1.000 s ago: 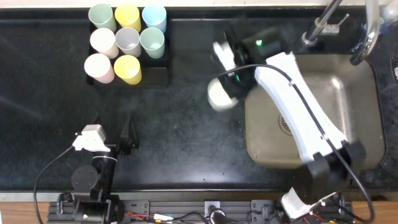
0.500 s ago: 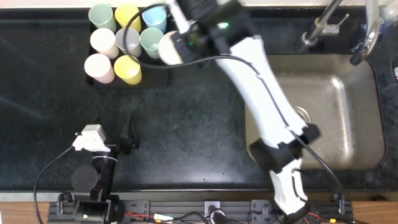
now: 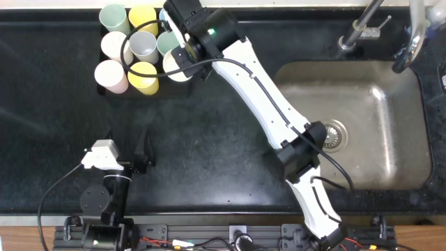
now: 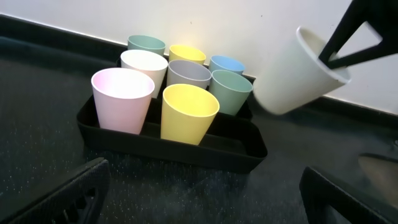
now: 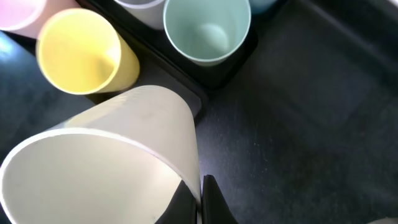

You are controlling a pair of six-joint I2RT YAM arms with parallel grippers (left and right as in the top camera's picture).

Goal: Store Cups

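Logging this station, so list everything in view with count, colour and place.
tray: one, black, back left
pink cup: one, pink, near row
yellow cups: two, yellow, near and far rows
white cup: one, white, middle row
grey cup: one, grey, tray's centre
green cups: two, pale green, middle and far rows
blue cup: one, blue, far row
cream cup: one, cream, held tilted near tray
sink: one, steel, right
faucet: one, metal, behind sink
left end effector: one, black, open, front left
right end effector: one, black, gripping cream cup

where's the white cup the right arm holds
The white cup hangs tilted in the right gripper, upper left in the top view, by the near right corner of the black tray, beside the near yellow cup.
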